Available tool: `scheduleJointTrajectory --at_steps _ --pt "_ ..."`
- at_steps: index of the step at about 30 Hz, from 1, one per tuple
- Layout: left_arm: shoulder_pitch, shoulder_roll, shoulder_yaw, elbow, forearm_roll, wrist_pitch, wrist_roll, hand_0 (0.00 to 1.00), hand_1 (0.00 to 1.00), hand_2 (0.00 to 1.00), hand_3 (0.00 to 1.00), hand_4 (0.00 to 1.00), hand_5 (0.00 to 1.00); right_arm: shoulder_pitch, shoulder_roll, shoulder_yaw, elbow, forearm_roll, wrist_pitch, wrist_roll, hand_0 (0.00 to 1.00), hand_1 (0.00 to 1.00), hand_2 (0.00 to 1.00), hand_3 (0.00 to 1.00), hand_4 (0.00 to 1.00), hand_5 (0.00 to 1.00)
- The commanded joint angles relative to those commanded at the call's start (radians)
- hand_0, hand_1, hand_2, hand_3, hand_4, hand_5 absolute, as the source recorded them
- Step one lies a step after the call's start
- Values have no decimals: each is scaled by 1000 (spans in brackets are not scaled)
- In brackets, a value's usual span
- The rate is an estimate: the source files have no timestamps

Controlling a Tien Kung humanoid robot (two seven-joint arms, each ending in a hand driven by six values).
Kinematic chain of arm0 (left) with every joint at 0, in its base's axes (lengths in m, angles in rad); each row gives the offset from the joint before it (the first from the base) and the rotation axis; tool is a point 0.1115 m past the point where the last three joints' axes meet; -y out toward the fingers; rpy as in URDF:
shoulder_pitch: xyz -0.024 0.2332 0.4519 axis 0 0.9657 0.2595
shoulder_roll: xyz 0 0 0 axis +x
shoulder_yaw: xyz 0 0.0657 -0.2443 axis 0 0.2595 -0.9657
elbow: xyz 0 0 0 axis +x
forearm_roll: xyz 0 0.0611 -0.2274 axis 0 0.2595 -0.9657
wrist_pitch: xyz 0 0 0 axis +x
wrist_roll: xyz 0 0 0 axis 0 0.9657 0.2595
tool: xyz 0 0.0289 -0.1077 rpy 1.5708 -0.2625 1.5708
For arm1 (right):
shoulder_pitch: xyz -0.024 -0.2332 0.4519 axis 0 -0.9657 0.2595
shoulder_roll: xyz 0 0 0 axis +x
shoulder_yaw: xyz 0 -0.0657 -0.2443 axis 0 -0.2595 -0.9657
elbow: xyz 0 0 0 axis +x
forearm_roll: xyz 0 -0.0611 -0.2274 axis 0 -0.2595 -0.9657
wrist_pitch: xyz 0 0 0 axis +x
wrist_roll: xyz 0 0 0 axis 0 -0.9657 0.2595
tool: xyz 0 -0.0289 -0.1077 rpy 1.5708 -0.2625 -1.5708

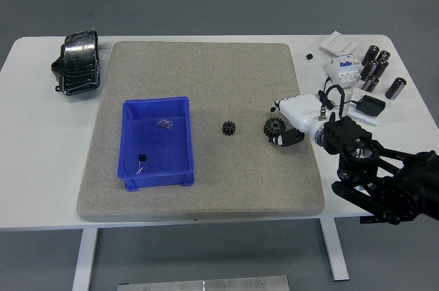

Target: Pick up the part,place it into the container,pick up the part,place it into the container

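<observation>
Two black gears lie on the grey mat (206,188): a small gear (229,127) at the middle and a larger gear (274,125) to its right. A blue container (132,141) stands on the mat's left half, with small bits inside. My right hand (280,123), white with black fingers (286,138), is at the larger gear. The thumb touches its lower right side. The fingers stand a little apart above it. The gear rests on the mat. My left arm is out of view.
A black wrapped bundle (77,63) lies at the table's far left. At the far right are several black cylinders (376,68), a white breaker block (341,68), white cards (339,42) and a black adapter (370,106). A small black bit (309,56) lies off the mat.
</observation>
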Motion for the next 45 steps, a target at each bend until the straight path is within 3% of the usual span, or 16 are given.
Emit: scheduleJointTrajectory --at_steps 3,4,16,17,22,23,27,28,33,37,41,45 --pt "0 -1 3 0 -3 1 -2 691 684 681 657 749 265 -2 3 -7 -6 4 0 1 331 526 699 693 638 375" --pt "0 -1 4 0 -4 2 -3 691 684 681 665 749 265 -3 4 -9 -8 5 0 2 323 509 675 683 570 360" --pt "0 -1 7 1 -8 6 -8 692 684 682 671 750 265 -6 3 -25 -8 15 -11 5 314 499 642 686 527 390" --pt "0 -1 7 1 -9 6 -8 692 684 683 672 750 265 -6 3 -26 -8 14 -12 5 304 488 571 691 367 337" --pt "1 -1 6 1 -8 6 -9 692 684 683 672 750 265 -8 1 -29 2 9 -25 5 304 488 571 691 367 337" --pt "1 -1 6 2 -8 6 -9 693 684 685 674 751 266 -8 0 -29 5 8 -30 6 334 506 452 678 234 106" --pt "1 -1 7 2 -9 6 -11 693 684 685 674 751 266 -10 -3 -26 27 0 -44 7 334 506 452 678 234 106" --pt "1 -1 8 2 -10 6 -11 693 684 685 673 750 267 -10 -5 -24 38 -2 -47 6 339 502 395 675 230 44" --pt "3 -2 7 2 -10 5 -10 693 684 685 673 750 267 -8 -8 -12 125 -21 -56 -1 339 502 395 675 230 44" --pt "5 -3 3 2 -6 5 -9 693 684 685 676 751 265 0 18 10 208 -29 -66 -6 343 503 396 675 229 39" --pt "7 -5 2 1 -4 5 -8 693 684 685 679 751 265 3 93 49 277 -25 -90 -2 351 504 407 671 250 41" --pt "8 -7 4 1 -4 5 -8 693 684 685 679 751 265 12 178 53 278 -9 -130 13 351 504 407 671 250 41"
